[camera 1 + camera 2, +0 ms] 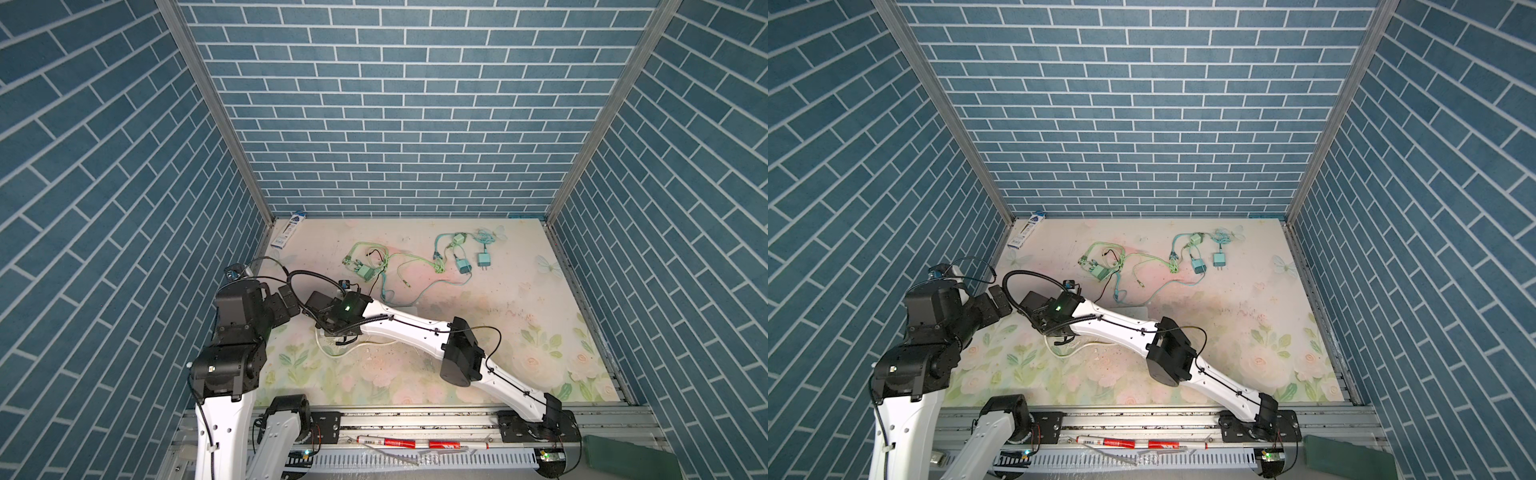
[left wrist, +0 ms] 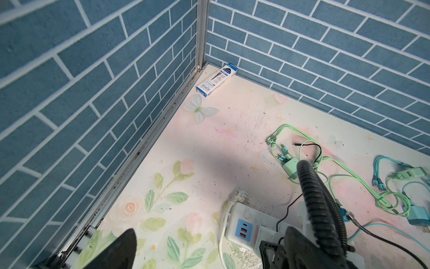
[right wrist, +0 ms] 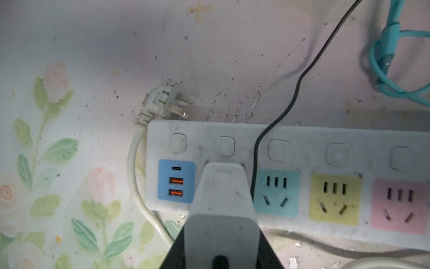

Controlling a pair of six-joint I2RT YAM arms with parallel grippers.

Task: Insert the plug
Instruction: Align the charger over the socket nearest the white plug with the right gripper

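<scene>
A white power strip (image 3: 302, 149) lies on the floral table, mostly hidden under my right arm in both top views (image 1: 409, 311) (image 1: 1136, 311). My right gripper (image 3: 222, 253) is shut on a white charger plug (image 3: 221, 205). The plug's far end rests against the strip's face between the blue USB panel (image 3: 176, 180) and the cyan socket (image 3: 275, 193). Its prongs are hidden. A black cable (image 3: 290, 97) runs away from it. My left gripper (image 2: 211, 233) hangs open just left of the strip, holding nothing (image 1: 286, 303).
The strip's own three-prong plug (image 3: 167, 102) lies loose by its end. Green and teal chargers with tangled cables (image 1: 365, 270) (image 1: 463, 264) lie further back. A pen box (image 1: 289, 232) sits in the back left corner. Brick walls close three sides.
</scene>
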